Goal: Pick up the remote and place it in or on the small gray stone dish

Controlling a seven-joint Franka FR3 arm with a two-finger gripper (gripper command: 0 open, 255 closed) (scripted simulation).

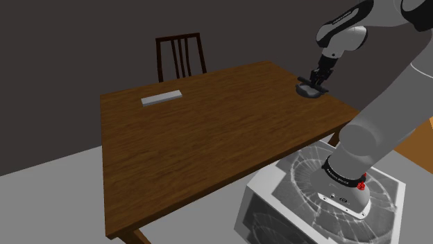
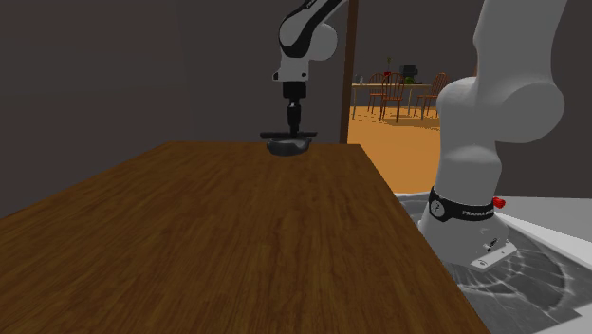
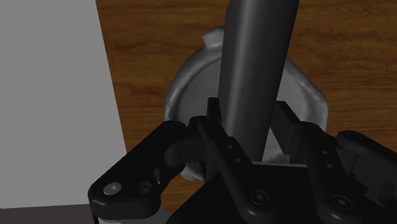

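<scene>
My black gripper [image 1: 316, 77] is shut on a dark, long remote [image 1: 309, 81]. It holds the remote level just above the small gray dish [image 1: 308, 91], which stands near the table corner at the shoulder view's right. In the second exterior view the remote [image 2: 289, 134] lies flat across the dish [image 2: 289, 146] under the gripper [image 2: 294, 121]; I cannot tell whether the two touch. In the wrist view the remote [image 3: 254, 63] runs out from between the fingers [image 3: 215, 130] of the gripper [image 3: 250, 127], over the dish's rim [image 3: 184, 86].
A flat light grey slab [image 1: 162, 98] lies on the brown wooden table [image 1: 208, 138] near its far side, in front of a dark wooden chair [image 1: 180, 57]. The stand [image 1: 305, 215] is by the table's near edge. Grey floor [image 3: 51, 95] lies just past the table edge beside the dish.
</scene>
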